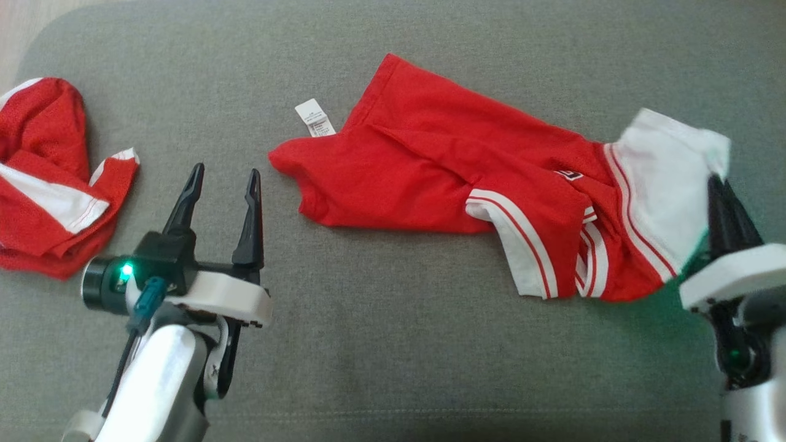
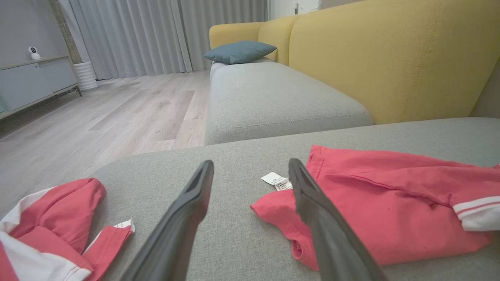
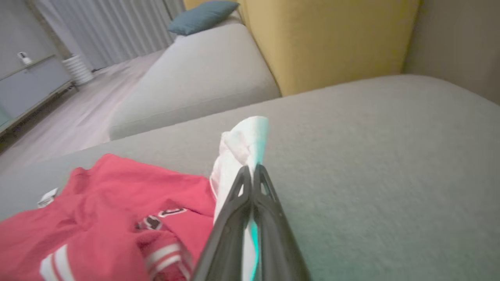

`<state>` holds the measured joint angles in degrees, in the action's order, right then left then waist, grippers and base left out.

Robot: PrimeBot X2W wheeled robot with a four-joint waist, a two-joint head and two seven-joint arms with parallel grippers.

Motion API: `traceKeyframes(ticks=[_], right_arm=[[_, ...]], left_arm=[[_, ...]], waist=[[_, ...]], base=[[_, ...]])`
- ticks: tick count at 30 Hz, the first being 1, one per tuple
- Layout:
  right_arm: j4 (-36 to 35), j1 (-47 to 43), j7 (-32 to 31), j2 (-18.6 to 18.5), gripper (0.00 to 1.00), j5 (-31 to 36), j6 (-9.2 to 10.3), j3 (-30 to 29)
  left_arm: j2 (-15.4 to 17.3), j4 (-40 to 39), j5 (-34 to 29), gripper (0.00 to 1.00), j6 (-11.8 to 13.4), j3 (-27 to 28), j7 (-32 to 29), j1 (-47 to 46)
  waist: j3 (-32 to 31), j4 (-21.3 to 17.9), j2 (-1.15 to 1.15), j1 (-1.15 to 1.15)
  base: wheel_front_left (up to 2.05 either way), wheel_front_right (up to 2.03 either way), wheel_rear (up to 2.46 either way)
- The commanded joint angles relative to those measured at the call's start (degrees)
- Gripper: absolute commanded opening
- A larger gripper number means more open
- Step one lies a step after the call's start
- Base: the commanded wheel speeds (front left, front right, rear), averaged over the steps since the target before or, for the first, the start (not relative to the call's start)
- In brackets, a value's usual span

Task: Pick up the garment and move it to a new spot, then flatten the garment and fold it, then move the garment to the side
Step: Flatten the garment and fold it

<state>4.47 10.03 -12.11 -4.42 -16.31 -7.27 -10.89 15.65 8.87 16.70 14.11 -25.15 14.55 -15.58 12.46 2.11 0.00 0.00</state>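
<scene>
In the head view, the garment, red with white stripes and a white part, lies crumpled on the grey seat, from the middle of the frame to the right edge. A small white label sticks out at its upper left corner. At the right edge, the right pincer has its two fingers pressed together on the white end of the garment, and this end is a little raised. At the lower left, the left pincer is spread wide with nothing between the fingers. It is near the left end of the garment but apart from it. A second garment, also red and white, lies bunched at the left edge.

In the left wrist view, the two dark fingers stand wide apart above the seat. The red garment with its label is in the lower right, partly behind the right-hand finger, and the second garment is in the lower left corner. In the upper part there are a yellow backrest, a blue-green pillow and a wooden floor.

The right wrist view is slightly blurred. The fingers meet at the centre and grip a white fold of cloth that rises above their tips. The red part lies in the lower left.
</scene>
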Motion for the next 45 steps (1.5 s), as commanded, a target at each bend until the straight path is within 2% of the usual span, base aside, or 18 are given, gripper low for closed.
traceKeyframes(ticks=[1, 3, 4, 6, 11, 16, 23, 29, 45], right_arm=[[-0.4, 1.7, -0.3, 0.1, 0.0, 0.4, -0.22, 0.1], [2.3, 2.0, -0.4, 0.2, 0.0, 0.7, -0.22, -2.2], [3.7, 2.0, -0.6, 0.2, 0.07, 1.3, -0.22, -3.3], [5.1, 2.3, 1.0, 0.2, 1.0, 2.4, -0.22, -5.0], [4.4, 2.0, 8.8, 0.0, 1.0, 6.5, -0.22, -5.7], [-0.2, -0.3, 13.5, -1.4, 1.0, 10.9, -0.22, 0.2], [-6.7, -5.2, 12.4, -1.3, 1.0, 11.1, -0.22, 9.4], [-9.0, -8.9, 11.1, -0.1, 1.0, 9.9, -0.22, 12.7], [-11.2, -11.0, 9.8, 1.1, 1.0, 9.4, -0.22, 13.4]], left_arm=[[1.0, -2.0, -0.6, 1.0, -0.1, 2.6, 0.4, -2.4], [0.9, -2.0, -0.6, 1.0, -0.1, 2.6, 0.4, -2.5], [0.9, -1.9, -0.7, 1.0, -0.1, 2.6, 0.4, -2.5], [0.9, -1.9, -0.7, 1.0, -0.1, 2.7, 0.4, -2.5], [0.9, -1.7, -0.7, 1.0, 0.1, 3.0, 0.4, -1.5], [1.0, -1.6, -0.4, 1.0, 0.3, 3.3, 0.4, 0.1], [1.2, -1.5, -0.1, 1.0, 0.6, 3.3, 0.4, 2.5], [1.3, -1.4, 0.3, 1.0, 0.8, 3.2, 0.4, 3.9], [1.9, -2.2, 0.7, 1.0, 1.6, 2.7, -0.1, 4.7]], waist=[[0.2, 0.1, 0.0, 0.0], [0.5, 0.2, 0.0, 0.0], [0.5, 0.2, 0.0, 0.0], [0.4, 0.2, 0.0, 0.0], [-0.8, -0.4, 0.0, 0.0], [-2.8, -1.2, 0.0, 0.0], [-5.6, -1.7, 0.0, 0.0], [-7.1, -1.7, 0.0, 0.0], [-7.3, -1.7, 0.0, 0.0]], base=[[0.0, 0.0, 0.0], [0.0, 0.0, 0.0], [0.0, 0.0, 0.0], [0.0, 0.0, 0.0], [0.0, 0.0, 0.0], [0.0, 0.0, 0.0], [0.0, 0.0, 0.0], [0.0, 0.0, 0.0], [0.0, 0.0, 0.0]])
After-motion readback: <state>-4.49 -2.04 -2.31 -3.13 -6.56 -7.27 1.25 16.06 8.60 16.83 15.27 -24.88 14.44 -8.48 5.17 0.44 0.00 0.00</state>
